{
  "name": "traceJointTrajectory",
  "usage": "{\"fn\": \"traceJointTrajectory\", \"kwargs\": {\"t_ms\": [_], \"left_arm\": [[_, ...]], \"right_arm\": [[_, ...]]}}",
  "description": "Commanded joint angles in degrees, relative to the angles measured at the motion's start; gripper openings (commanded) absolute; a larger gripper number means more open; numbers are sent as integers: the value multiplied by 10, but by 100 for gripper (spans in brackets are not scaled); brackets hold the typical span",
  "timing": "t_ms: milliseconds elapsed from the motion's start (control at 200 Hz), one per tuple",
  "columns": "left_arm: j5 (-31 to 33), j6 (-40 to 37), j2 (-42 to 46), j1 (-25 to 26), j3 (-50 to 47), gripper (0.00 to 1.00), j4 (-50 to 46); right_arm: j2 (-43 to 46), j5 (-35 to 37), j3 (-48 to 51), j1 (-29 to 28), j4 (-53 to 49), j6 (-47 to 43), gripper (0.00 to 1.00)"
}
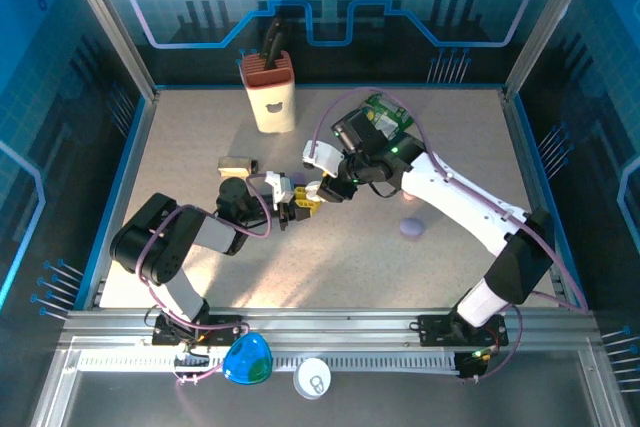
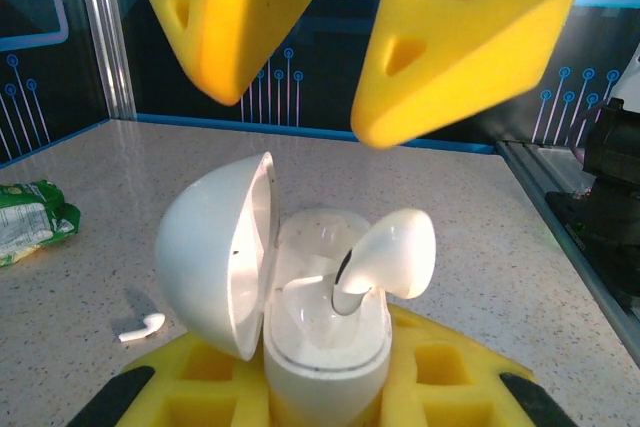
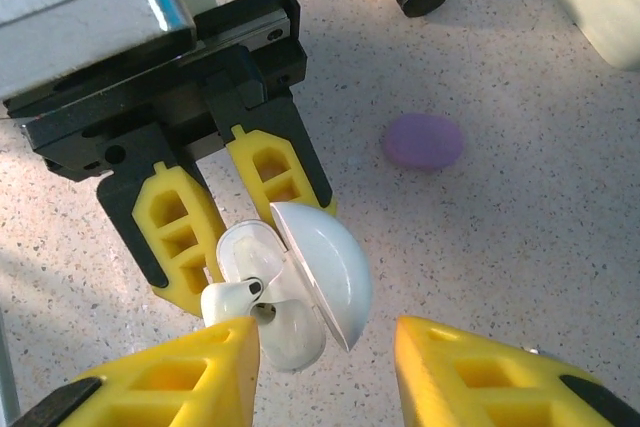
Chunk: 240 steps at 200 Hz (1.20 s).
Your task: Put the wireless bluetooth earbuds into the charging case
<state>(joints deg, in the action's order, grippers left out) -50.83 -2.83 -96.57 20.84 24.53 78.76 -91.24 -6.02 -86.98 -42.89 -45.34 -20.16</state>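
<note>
One earbud (image 2: 400, 252) sits in charging case (image 2: 325, 367), left jaws pinching it; right jaws spread.

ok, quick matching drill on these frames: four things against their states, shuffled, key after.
Things:
1 case
2 lid
3 earbud at the case
4 purple pebble

States:
A lying loose on the table
B stem inside, head sticking out
C swung open
D clamped in the left gripper

Pairs: 1-D, 2-C, 3-B, 4-A
</note>
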Motion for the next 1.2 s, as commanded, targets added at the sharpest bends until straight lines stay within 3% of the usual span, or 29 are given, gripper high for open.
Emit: {"fn": "traceJointTrajectory", "kwargs": {"t_ms": [0, 460, 865, 1196], "left_arm": [[-17, 10, 13, -5, 2, 11, 16], [-18, 16, 21, -5, 1, 11, 16], [-20, 21, 17, -5, 4, 11, 16], [-21, 22, 19, -5, 3, 12, 16]], "right_arm": [[-9, 5, 4, -8, 0, -14, 42], [-24, 13, 1, -24, -1, -28, 45], [-38, 31, -13, -23, 6, -16, 54], [-15, 46, 7, -10, -4, -8, 54]]}}
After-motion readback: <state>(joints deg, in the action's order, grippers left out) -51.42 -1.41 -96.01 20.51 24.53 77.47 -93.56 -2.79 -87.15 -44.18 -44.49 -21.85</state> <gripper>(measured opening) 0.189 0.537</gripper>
